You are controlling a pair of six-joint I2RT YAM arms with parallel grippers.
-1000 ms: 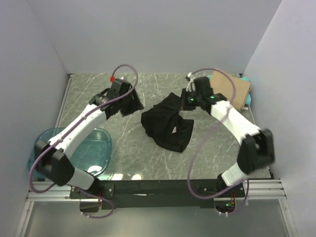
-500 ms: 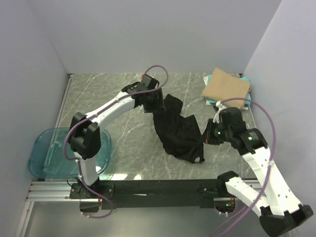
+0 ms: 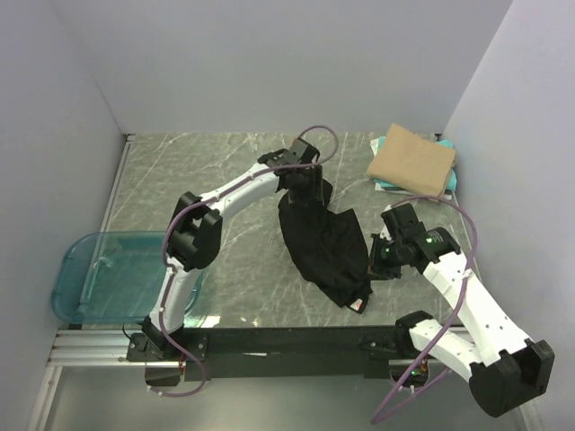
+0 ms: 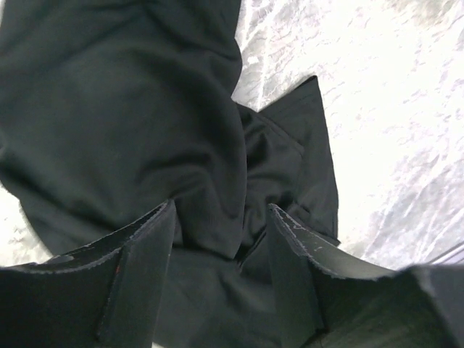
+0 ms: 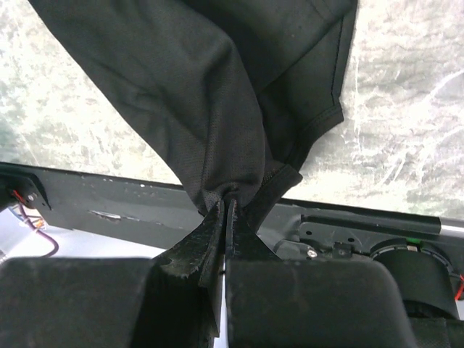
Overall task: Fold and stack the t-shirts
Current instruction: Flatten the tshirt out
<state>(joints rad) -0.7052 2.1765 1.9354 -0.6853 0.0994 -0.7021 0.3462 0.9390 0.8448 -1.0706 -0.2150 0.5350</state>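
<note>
Now | black shirt (image 3: 323,242): pulled from heap into long strip, near-left of tan shirt (image 3: 411,160) | right gripper (image 3: 374,259): pinching near hem | left gripper (image 3: 304,186): fingers apart astride far end | spreading, no fold yet

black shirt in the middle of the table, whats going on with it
Both arms are on the black t-shirt, crumpled lengthwise on the table. The right gripper is pinched shut on its near end; the left gripper sits at the far end, jaws apart astride a fold. A folded tan t-shirt lies on a teal t-shirt in the far right corner.
</note>
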